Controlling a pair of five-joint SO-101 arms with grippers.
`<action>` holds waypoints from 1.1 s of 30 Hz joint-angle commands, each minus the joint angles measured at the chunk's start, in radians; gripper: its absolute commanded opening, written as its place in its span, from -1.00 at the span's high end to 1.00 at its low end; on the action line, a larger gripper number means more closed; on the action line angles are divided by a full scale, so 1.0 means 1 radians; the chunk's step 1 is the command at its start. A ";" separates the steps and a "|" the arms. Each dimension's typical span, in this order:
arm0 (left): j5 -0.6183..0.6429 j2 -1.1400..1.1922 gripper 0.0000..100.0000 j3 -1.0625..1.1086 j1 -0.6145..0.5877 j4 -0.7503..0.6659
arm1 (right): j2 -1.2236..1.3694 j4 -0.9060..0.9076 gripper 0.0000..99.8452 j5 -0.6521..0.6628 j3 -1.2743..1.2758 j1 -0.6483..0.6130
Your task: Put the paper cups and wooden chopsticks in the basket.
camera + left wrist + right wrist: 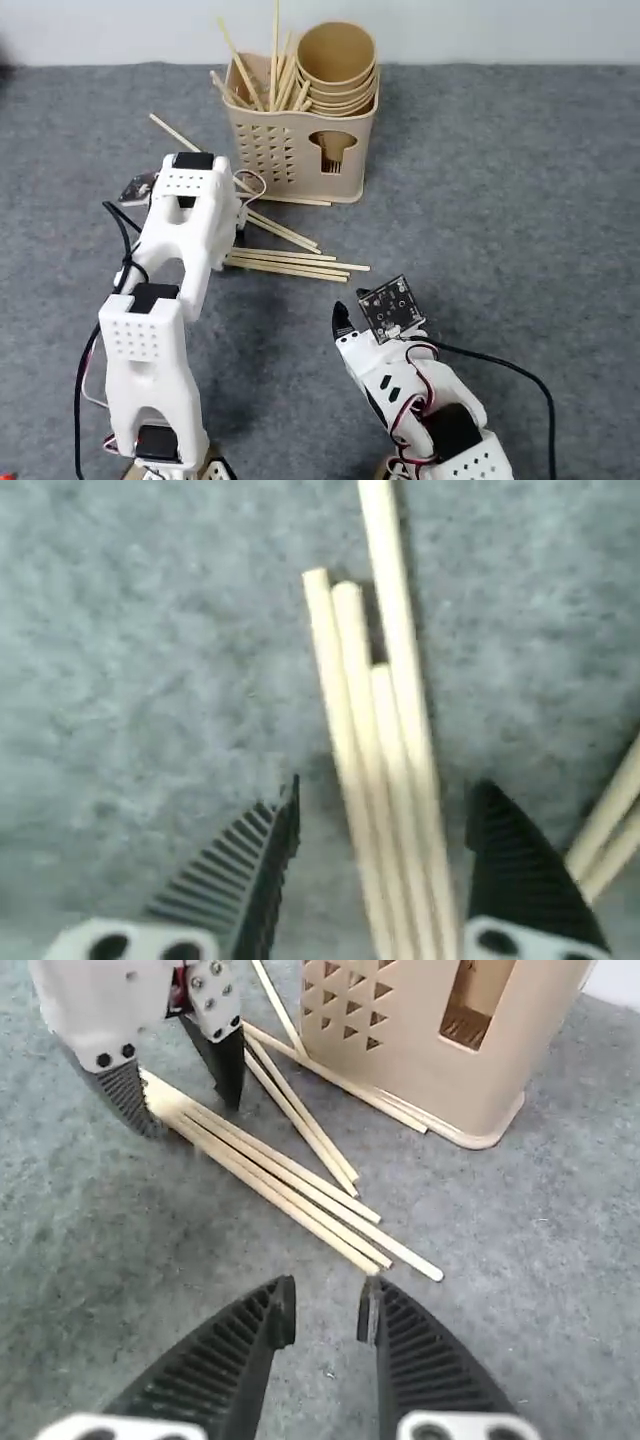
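My left tool [388, 792] is spread wide, jaws either side of the wooden chopsticks [372, 720] bunched on the table [520, 200]. My right tool [327, 1298] hangs slightly parted, gripping nothing, near their far ends. Beyond, the paper cups [338, 60] sit stacked in the basket [290, 150].

Cups [338, 60] in basket [280, 150] — chopsticks [295, 265] before it, perhaps touching.

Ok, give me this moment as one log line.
left gripper: jaws open astride loose chopsticks | right gripper: jaws open, empty | basket: paper cups stacked inside, plus upright chopsticks
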 commanded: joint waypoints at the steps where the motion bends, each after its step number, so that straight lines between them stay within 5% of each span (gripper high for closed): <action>1: -0.080 -0.012 0.64 -0.025 0.000 0.095 | -0.013 -0.024 0.77 -0.006 -0.008 -0.002; 25: -0.144 0.104 0.69 -0.028 -0.023 0.133 | -0.013 -0.025 0.77 -0.006 -0.017 -0.002; 33: -0.144 0.107 0.97 -0.245 -0.150 0.135 | -0.013 -0.025 0.77 -0.006 -0.014 -0.002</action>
